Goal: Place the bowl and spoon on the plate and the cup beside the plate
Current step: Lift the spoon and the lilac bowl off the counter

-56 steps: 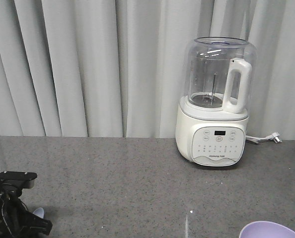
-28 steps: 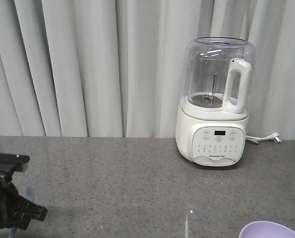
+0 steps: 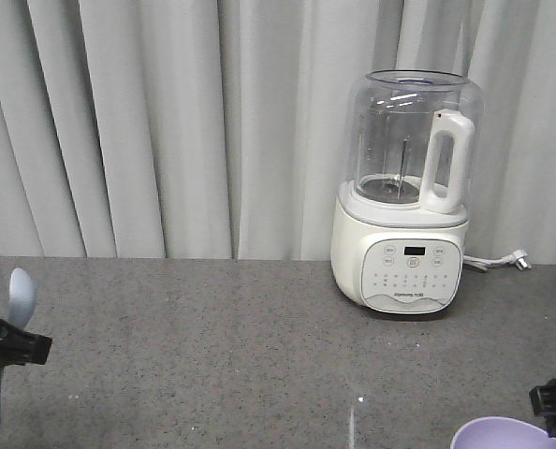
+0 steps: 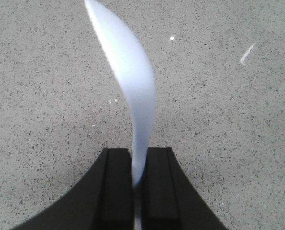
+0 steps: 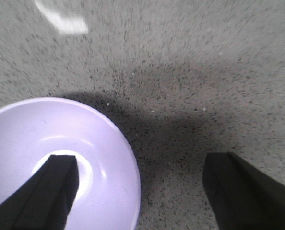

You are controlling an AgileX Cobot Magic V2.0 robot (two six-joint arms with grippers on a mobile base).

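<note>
Left wrist view: your left end effector (image 4: 137,160) clamped tight on spoon (image 4: 130,91), handle pinched between fingers, scoop pointing away over bare table (image 4: 238,120). Front view against one second back: spoon was low by table, now lifted clear and held upright at near left. Right end effector (image 5: 140,165) newly arrived near right, spread wide, holding nothing, one finger over bowl (image 5: 99,143), other outside rim. Judgement: spoon pickup done, bowl grasp likely next. Plate and cup out of view, so you can't check drop spot yet.

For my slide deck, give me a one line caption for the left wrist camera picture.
Left gripper shut on the pale blue spoon, held edge-on above the speckled grey countertop.
</note>
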